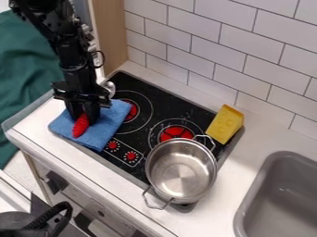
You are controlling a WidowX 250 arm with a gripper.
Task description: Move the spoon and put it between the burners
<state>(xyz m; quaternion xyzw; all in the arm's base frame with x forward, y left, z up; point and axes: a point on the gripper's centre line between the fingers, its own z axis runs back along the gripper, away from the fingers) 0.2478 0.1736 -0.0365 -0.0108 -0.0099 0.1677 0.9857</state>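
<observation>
The black gripper hangs low over the blue folded cloth, at the stove's left side. A red ridged piece shows right at its lower end, above the cloth. The silver spoon bowl shows just right of the gripper's upper part, near the stove's back left corner. The gripper hides whether the red piece and the spoon bowl are joined. On the black stovetop are a left burner with a red centre and another burner to its right.
A metal pot with two handles stands on the stove's front right part. The yellow cheese wedge lies at the stove's right back edge. A grey sink is at the lower right. White wall tiles rise behind the counter.
</observation>
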